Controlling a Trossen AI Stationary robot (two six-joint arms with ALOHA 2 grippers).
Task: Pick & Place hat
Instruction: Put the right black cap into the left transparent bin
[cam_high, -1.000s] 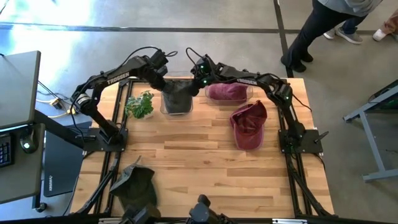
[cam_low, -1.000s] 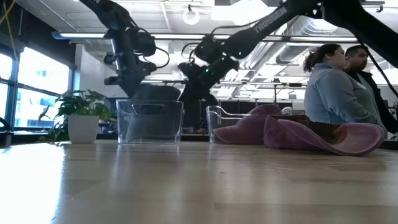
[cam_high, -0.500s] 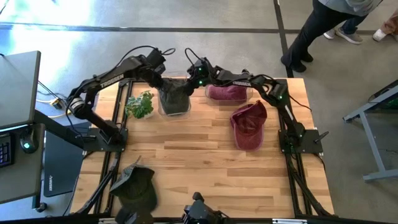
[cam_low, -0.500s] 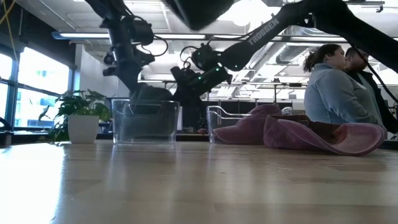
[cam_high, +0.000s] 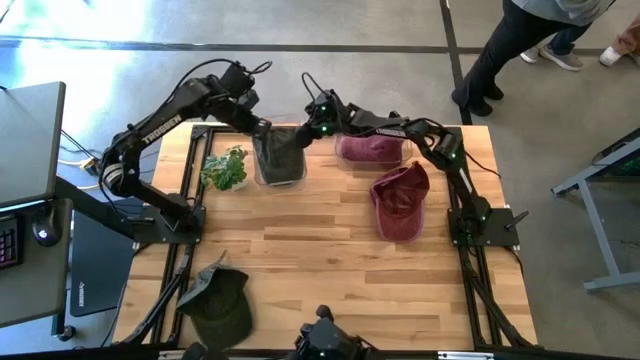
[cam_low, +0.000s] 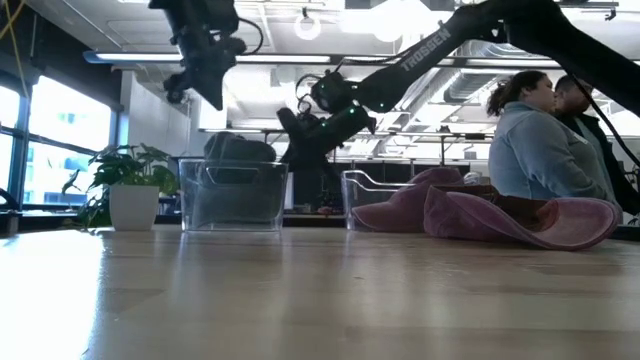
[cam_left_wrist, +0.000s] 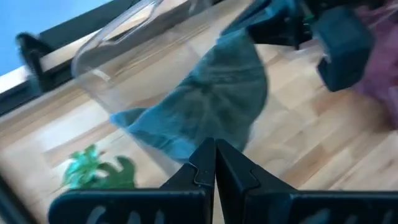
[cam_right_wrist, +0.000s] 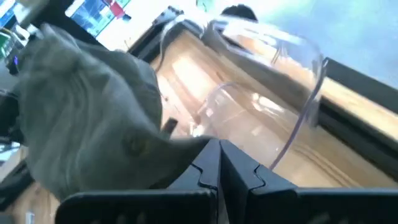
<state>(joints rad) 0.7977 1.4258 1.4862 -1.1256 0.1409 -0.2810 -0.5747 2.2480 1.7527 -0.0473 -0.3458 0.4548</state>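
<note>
Hats lie at several spots: a dark one (cam_high: 218, 298) at the counter's (cam_high: 300, 260) near edge, a maroon one (cam_high: 400, 200) midway. Farther back, a grey hat (cam_high: 282, 152) sits in the clear bin (cam_high: 278, 178), with the right hand (cam_high: 305, 138) shut beside it (left hand (cam_high: 262, 128) pressed together, empty); the bin could be dragged along if the fabric snags.

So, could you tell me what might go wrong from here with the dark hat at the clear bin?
1. The dark green hat is heaped above the rim of the clear bin, so it may slump out over the edge.
2. The right gripper, shut, sits against the hat's edge; pulling away could drag the hat or tip the light bin.
3. The left gripper, shut, is above the bin close to the right arm, so they could collide.
</note>
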